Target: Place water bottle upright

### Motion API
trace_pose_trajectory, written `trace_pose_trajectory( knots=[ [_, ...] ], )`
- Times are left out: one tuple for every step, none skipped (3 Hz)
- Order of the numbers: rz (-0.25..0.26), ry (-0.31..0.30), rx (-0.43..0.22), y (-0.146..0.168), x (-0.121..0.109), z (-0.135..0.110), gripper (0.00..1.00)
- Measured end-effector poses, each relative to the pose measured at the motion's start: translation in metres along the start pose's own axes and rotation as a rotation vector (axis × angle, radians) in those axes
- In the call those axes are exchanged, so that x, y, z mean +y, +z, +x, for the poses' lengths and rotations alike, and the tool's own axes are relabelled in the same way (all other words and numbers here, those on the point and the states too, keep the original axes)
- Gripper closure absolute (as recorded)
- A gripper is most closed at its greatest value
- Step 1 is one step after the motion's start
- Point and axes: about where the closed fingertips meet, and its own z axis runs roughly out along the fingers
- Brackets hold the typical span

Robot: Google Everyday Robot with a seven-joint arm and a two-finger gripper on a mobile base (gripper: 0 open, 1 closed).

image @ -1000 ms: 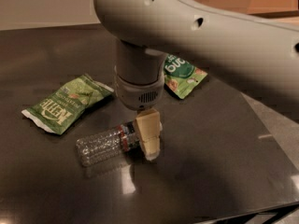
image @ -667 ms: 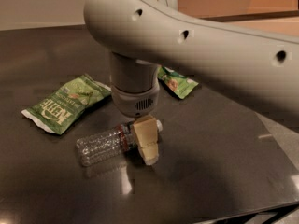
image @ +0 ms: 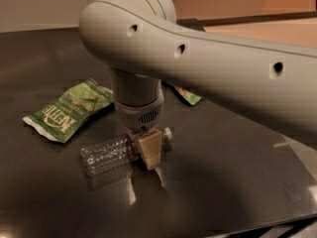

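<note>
Most likely an office break area or a robot test room, hard to say which. Suggested by a dark glossy bench (image: 237, 182) carrying snack goods: a green Kettle chip bag (image: 67, 110), a second green bag (image: 188, 95) partly hidden behind the pale robot arm (image: 208, 58), and a water bottle (image: 106, 155) lying on its side. Backed by a plain light wall (image: 49, 4) and a wood-toned panel (image: 237, 1). Gripper (image: 149, 150) low over the bench, at the bottle's cap end.

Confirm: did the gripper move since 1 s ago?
Yes. The gripper shifted slightly left in view, toward the green chip bag, and is now at the cap end of the water bottle.
</note>
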Motion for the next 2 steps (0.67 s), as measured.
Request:
trace_pose_trajectory(
  knots=[
    [-0.001,-0.015,0.010,0.0007,-0.0013,0.0005,0.52],
    [0.025,-0.061,0.016,-0.0090,-0.0069,0.0064,0.76]
  ],
)
